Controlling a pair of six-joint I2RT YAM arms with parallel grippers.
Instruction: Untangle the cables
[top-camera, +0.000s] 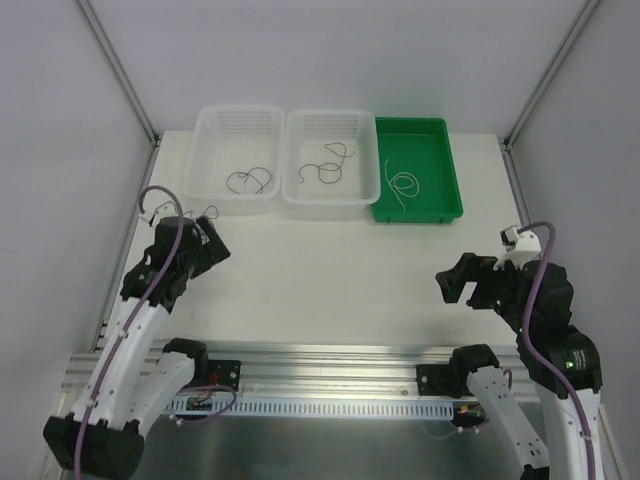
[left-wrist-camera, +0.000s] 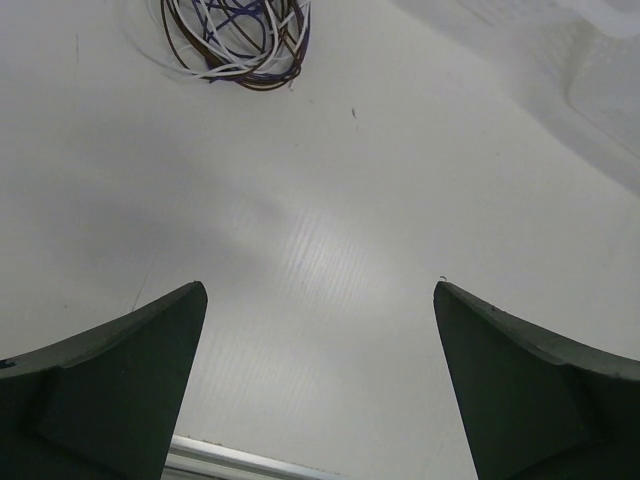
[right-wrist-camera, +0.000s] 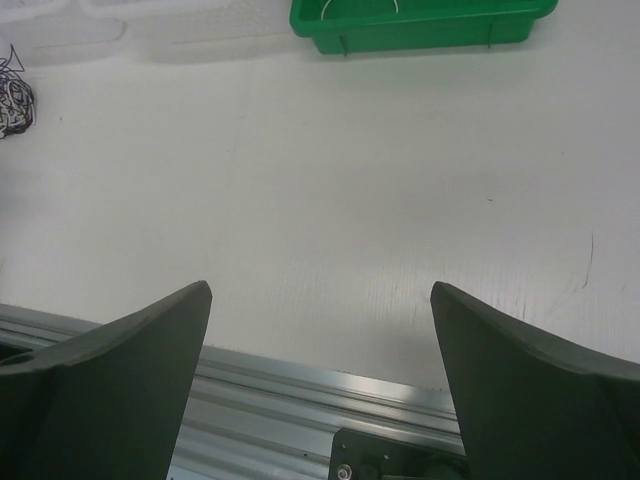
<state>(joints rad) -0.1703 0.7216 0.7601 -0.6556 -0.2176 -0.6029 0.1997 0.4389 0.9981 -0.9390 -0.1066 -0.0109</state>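
A clump of thin cables (left-wrist-camera: 240, 40), white, brown and dark strands knotted together, lies on the white table at the far left. It shows just beyond my left gripper in the top view (top-camera: 203, 214) and at the left edge of the right wrist view (right-wrist-camera: 14, 95). My left gripper (left-wrist-camera: 320, 290) is open and empty, a little short of the clump, and also shows in the top view (top-camera: 205, 245). My right gripper (right-wrist-camera: 320, 288) is open and empty over the table's near right part, also seen from above (top-camera: 450, 283). Single cables lie in the trays.
At the back stand a left white basket (top-camera: 238, 112) with a dark cable (top-camera: 250, 181), a middle white basket (top-camera: 330, 116) with a dark cable (top-camera: 328, 165), and a green tray (top-camera: 452, 170) with a white cable (top-camera: 400, 183). A metal rail (top-camera: 330, 360) runs along the near edge.
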